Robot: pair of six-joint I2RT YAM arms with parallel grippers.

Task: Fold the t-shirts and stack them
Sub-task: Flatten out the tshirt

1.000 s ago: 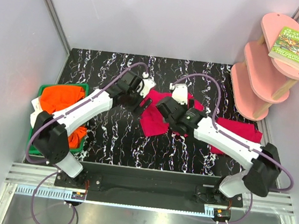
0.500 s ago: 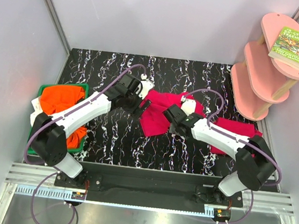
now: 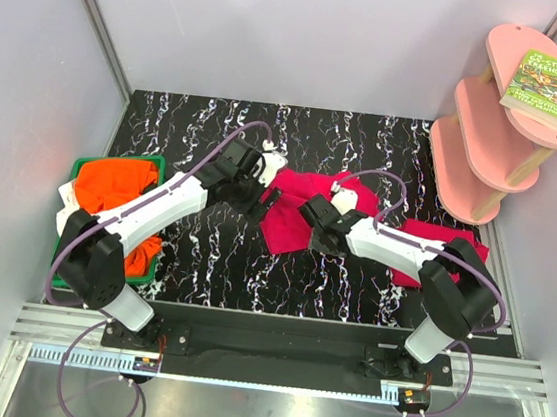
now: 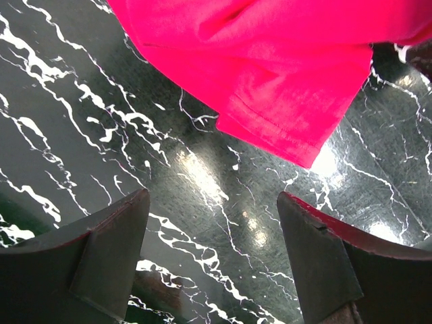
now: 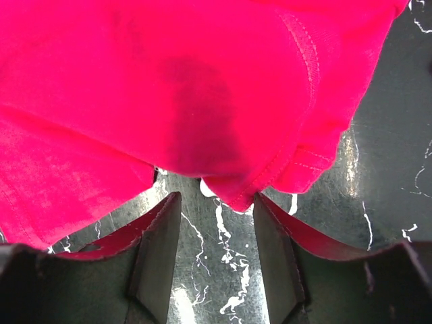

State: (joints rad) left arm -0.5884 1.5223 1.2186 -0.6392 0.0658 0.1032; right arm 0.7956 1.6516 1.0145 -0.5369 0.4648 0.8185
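A crumpled crimson-pink t-shirt [image 3: 293, 215] lies mid-table, seen close in the left wrist view [image 4: 270, 67] and the right wrist view [image 5: 202, 88]. My left gripper [image 3: 262, 199] hovers at its left edge, open [image 4: 212, 199], with only bare table between the fingers and a sleeve hem just ahead. My right gripper [image 3: 308, 217] sits low at the shirt's near edge. Its jaws [image 5: 217, 199] are partly apart, with a hem corner hanging at the tips and not pinched. Another crimson t-shirt [image 3: 446, 243] lies under the right arm. An orange t-shirt [image 3: 110, 184] fills the tray.
A green tray [image 3: 77, 163] stands at the table's left edge, with white cloth [image 3: 66, 199] at its side. A pink tiered shelf [image 3: 497, 143] with a book [image 3: 544, 83] on top stands at the back right. Grey walls close in the table.
My right gripper has come down to the crimson shirt's near hem, and its jaws have narrowed. The left arm has hardly moved.
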